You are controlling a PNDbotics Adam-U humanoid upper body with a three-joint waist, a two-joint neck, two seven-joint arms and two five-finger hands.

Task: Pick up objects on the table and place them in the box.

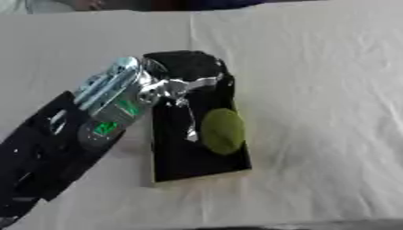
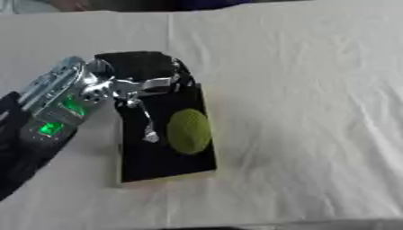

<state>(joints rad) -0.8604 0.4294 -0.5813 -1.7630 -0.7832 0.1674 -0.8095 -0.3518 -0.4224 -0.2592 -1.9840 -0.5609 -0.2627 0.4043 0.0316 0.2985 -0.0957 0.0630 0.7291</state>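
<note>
A black open box [image 1: 197, 157] lies on the white cloth, its long side running away from me. A round green ball [image 1: 223, 131] rests inside it toward the right wall. My left hand [image 1: 175, 87] comes in from the lower left and hovers over the box's far half. Some fingers [image 1: 206, 81] reach right while another one [image 1: 191, 123] points down into the box, well apart from them. A dark black shape shows over the box's far end, right at the fingers; whether it is part of my left hand or something they touch is unclear. My right hand does not show.
The white creased cloth [image 1: 323, 103] covers the table all round the box. A fold line runs back from the box's far end. The table's far edge [image 1: 236, 5] lies at the top and its near edge along the bottom.
</note>
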